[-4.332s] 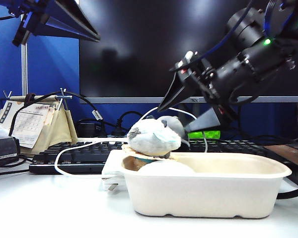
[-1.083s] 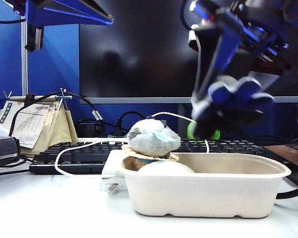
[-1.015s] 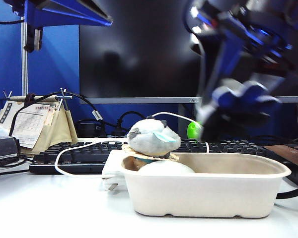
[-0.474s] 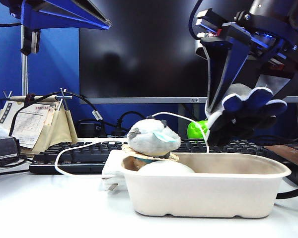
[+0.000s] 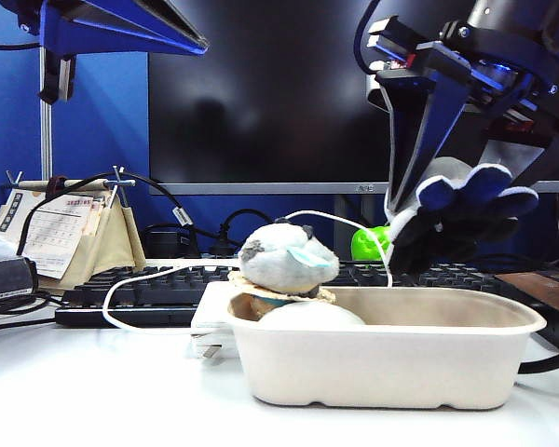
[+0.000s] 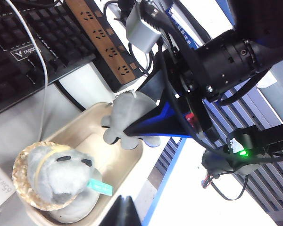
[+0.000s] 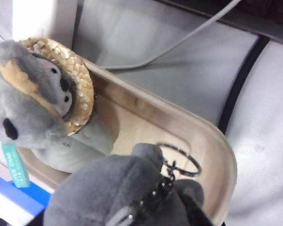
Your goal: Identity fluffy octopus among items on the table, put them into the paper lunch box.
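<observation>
Looking from the left of the exterior view, we find the left gripper [image 5: 182, 42] high in the upper corner, well apart from the table; only its blue and dark fingers show, and we cannot tell how far its jaws stand open. Below it a calendar stand [image 5: 65, 233] sits beside a black keyboard [image 5: 140, 289], with a white cable [image 5: 149, 275] looping over the keys.

Moving toward the middle, we see the paper lunch box [image 5: 391, 363] on the white table [image 5: 93, 391]. At its left end a grey plush with a straw hat [image 5: 287, 258] rises above the rim, a teal tag on its side. In the right wrist view that plush [image 7: 30, 94] lies inside the box [image 7: 212, 155] at one end.

Further right, the right gripper [image 5: 438, 200] hangs above the right half of the box, its jaws closed around the fluffy octopus [image 5: 461, 209], whose lobes spread out below the fingers. The octopus is off the box, not touching its rim. In the left wrist view we see the octopus [image 6: 125, 120] held over the box [image 6: 85, 127], and in the right wrist view a metal key ring [image 7: 179, 160] hangs from the grey plush body [image 7: 113, 193].
</observation>
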Robot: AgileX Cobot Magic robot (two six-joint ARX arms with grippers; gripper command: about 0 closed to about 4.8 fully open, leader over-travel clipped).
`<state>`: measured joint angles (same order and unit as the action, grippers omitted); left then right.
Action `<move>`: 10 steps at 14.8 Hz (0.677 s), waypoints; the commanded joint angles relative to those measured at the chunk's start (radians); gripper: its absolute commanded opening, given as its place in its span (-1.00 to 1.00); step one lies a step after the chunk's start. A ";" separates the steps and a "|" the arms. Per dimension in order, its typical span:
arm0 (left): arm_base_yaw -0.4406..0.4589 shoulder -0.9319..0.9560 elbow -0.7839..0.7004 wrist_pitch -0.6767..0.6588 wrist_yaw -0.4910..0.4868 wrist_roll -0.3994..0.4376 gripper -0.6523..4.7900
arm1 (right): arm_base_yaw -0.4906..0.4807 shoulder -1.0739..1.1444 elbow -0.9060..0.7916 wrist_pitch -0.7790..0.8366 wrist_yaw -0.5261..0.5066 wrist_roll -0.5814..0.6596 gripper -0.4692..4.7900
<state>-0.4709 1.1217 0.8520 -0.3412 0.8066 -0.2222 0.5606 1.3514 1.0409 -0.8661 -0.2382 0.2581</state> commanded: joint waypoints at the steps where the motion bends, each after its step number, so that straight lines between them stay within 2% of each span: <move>1: 0.000 -0.003 0.006 0.005 0.006 0.001 -0.77 | 0.001 0.018 0.004 0.009 0.001 0.000 0.48; 4: 0.000 -0.003 0.006 0.003 0.010 0.001 -0.77 | 0.001 0.077 0.004 0.011 0.001 0.000 0.48; 5: 0.000 -0.003 0.006 -0.008 0.010 0.001 -0.77 | 0.001 0.100 0.004 0.020 0.002 0.000 0.65; 6: 0.000 -0.003 0.006 -0.015 0.010 0.001 -0.77 | 0.001 0.101 0.004 0.034 0.001 0.000 0.71; 10: 0.000 -0.003 0.006 -0.019 0.010 0.001 -0.77 | 0.000 0.087 0.011 0.078 0.002 0.000 0.71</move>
<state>-0.4709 1.1217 0.8520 -0.3645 0.8089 -0.2222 0.5602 1.4521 1.0420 -0.8009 -0.2379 0.2577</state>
